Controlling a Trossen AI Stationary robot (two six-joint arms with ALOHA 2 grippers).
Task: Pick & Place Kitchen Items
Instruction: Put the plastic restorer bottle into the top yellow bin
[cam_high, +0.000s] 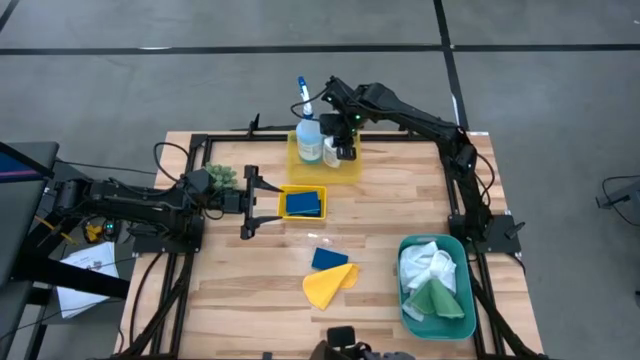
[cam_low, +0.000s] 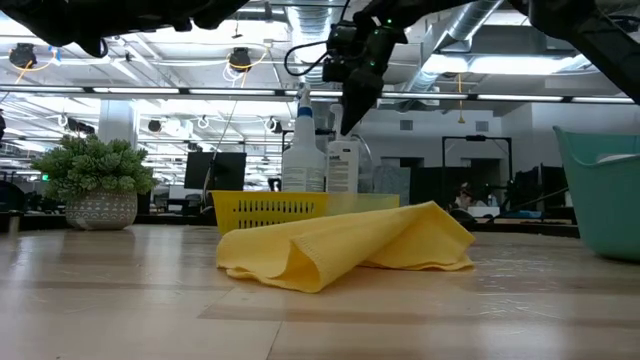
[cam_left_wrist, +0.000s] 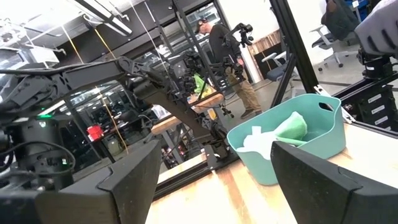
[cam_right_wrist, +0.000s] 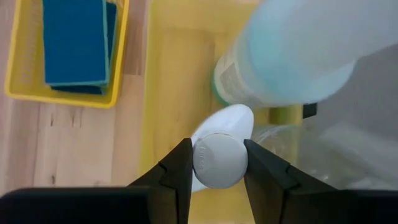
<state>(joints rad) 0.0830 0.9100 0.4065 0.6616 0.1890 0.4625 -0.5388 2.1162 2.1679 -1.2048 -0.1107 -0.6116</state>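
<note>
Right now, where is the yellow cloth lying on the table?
In the high view, the yellow cloth lies on the table's near-middle, touching the loose blue sponge, left of the teal bin.

Robotics lab in an open-plan industrial hall: exposed ducts (cam_low: 470, 20) and strip lights overhead, camera tripods (cam_left_wrist: 239, 43) and office chairs (cam_left_wrist: 336, 31) beyond the left gripper (cam_left_wrist: 211, 180), wooden workbench (cam_high: 380, 260) on grey floor.

1. Light wooden slatted table (cam_high: 380, 215) in a black frame.
2. Directly on it: 2 yellow plastic trays (cam_high: 348, 170) (cam_high: 285, 213), a teal plastic bin (cam_high: 462, 328), a loose blue rectangular sponge (cam_high: 328, 258), a folded yellow cloth (cam_high: 328, 286), a small potted green plant (cam_low: 94, 182).
</note>
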